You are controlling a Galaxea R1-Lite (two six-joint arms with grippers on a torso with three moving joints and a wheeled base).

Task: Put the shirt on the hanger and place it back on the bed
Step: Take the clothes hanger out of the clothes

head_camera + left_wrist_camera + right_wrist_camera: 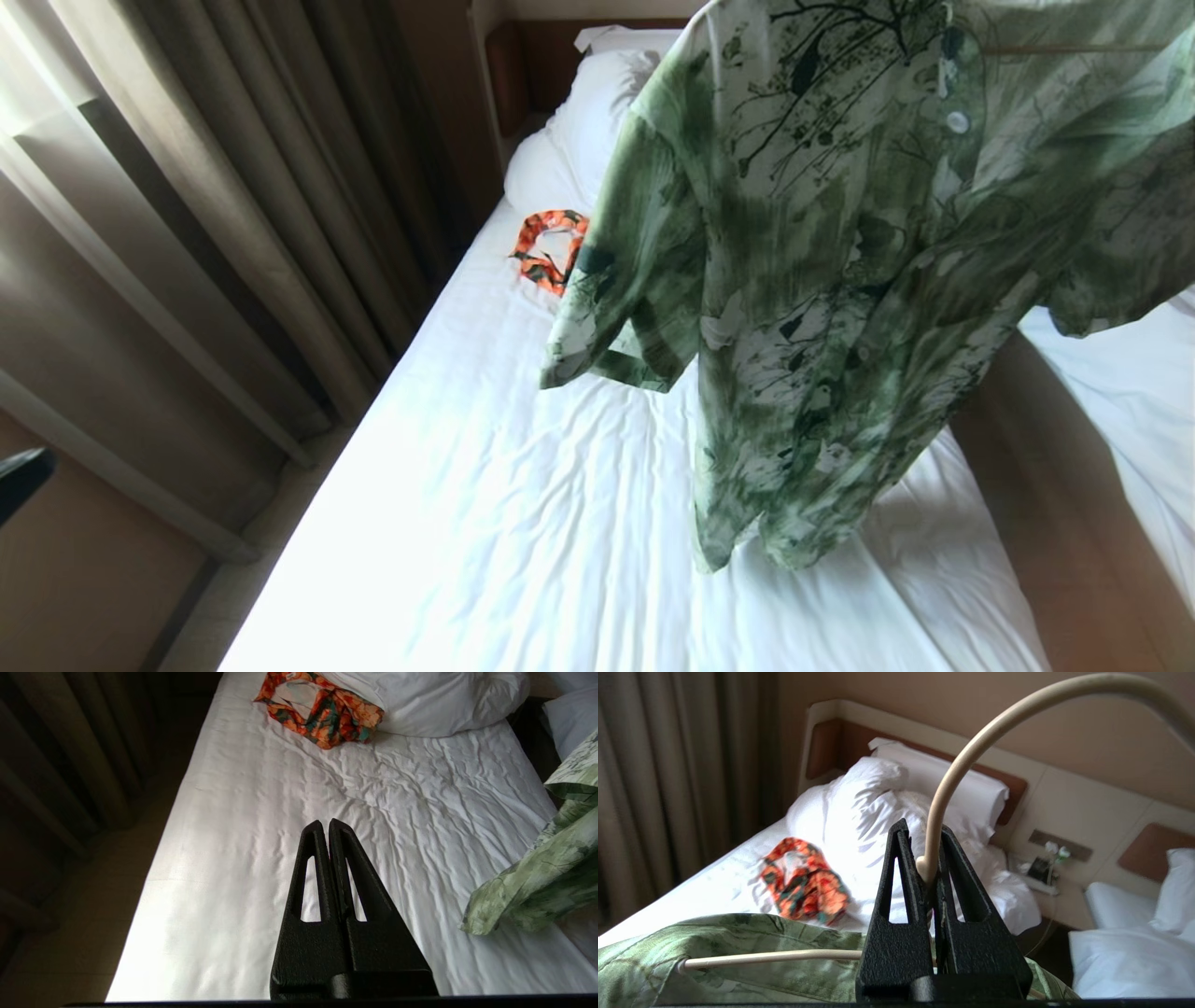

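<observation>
Above the bed, the right gripper (930,858) is clamped tight on the thin cream-white wire hanger (966,751), pinching the base of its hook; the hook curves up and away over the fingers. Hanger's shoulder bar runs out from under the gripper into the collar of the short-sleeved green and white leafy print shirt (840,280). Shirt is on the hanger and hangs free in the air, buttons visible, one sleeve drooping, hem dangling clear of the sheet. Right gripper itself is out of the head view.

Left gripper (325,828) is fully closed with nothing in it, hovering over the near middle of the single bed with wrinkled white sheet (523,485), well apart from the shirt, whose sleeve end shows at the edge of its view.

Further out: big white pillows (878,798) against the dark brown wooden headboard (831,746), small orange, green and black patterned garment (322,711) lying just beside the pillows. Brown curtains (215,205) on the robot's left, second white bed (1120,392) on its right.

Step judged: hanging done, lay-down remaining.

Risks: grip is on a thin round wire, so the hanger could swivel or slip under the shirt's weight. Shirt hangs near the bed's right edge; lowering there could drop the hem into the gap between the beds. A fast descent could slide a shoulder off the hanger.
</observation>
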